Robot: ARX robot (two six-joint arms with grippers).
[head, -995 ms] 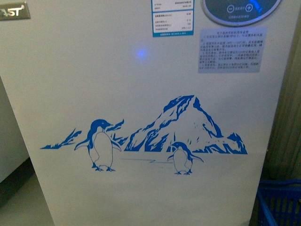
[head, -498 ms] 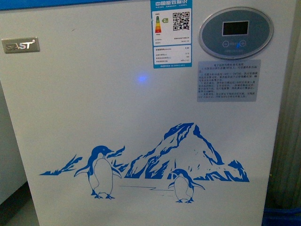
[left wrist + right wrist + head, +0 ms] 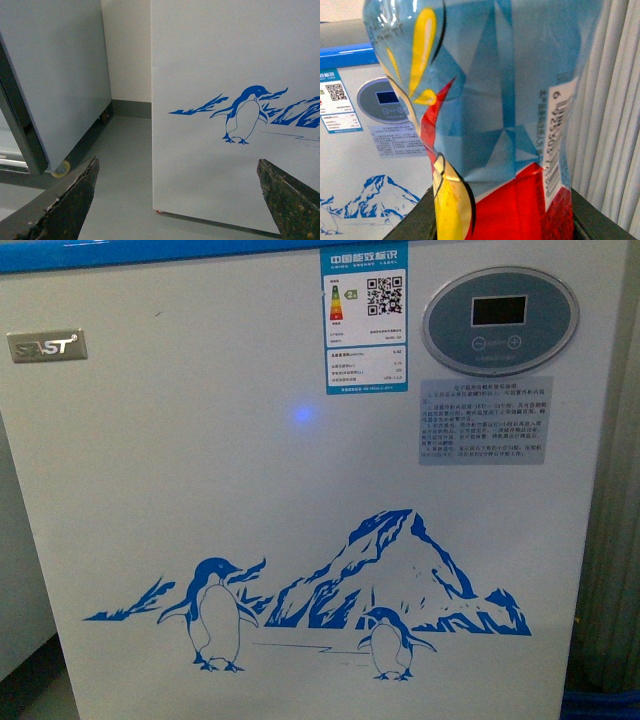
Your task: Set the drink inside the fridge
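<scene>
Right wrist view is filled by the drink [image 3: 500, 125], its blue, yellow and red label close to the lens, clamped between the dark jaws of the right tool [image 3: 505, 222]. Beyond it stands the fridge [image 3: 300, 490]. From the front, its oval display [image 3: 500, 320] sits at 1 o'clock, an energy label [image 3: 366, 320] at 12, the penguin picture [image 3: 300, 610] at 6. The left tool [image 3: 175, 200] gapes wide and empty, facing the fridge's lower corner, with a grey cabinet [image 3: 55, 80] nearby.
</scene>
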